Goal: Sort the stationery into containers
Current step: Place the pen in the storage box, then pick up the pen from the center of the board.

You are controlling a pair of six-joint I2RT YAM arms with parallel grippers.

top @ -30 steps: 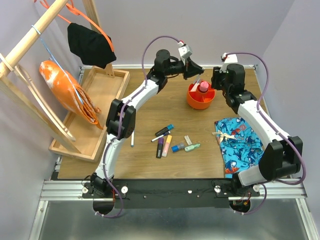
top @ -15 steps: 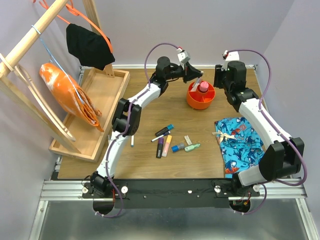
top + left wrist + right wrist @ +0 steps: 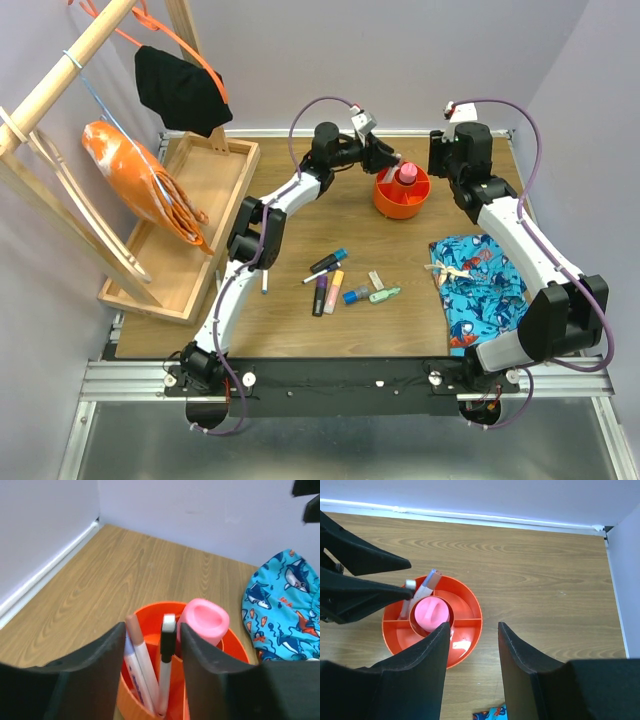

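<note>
Fig.: your L jaws stood apart astride a black-capped pen standing in a side compartment of the orange pot, wide enough to free it there. R jaws apart, empty, hovered above the pot. Other markers lay unsorted on the worktop.

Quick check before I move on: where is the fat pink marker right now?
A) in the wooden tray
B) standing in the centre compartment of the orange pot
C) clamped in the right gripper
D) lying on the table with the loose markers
B: the right wrist view shows the pink marker upright in the round centre compartment of the orange pot, with the pens leaning in an outer compartment beside it.
</note>
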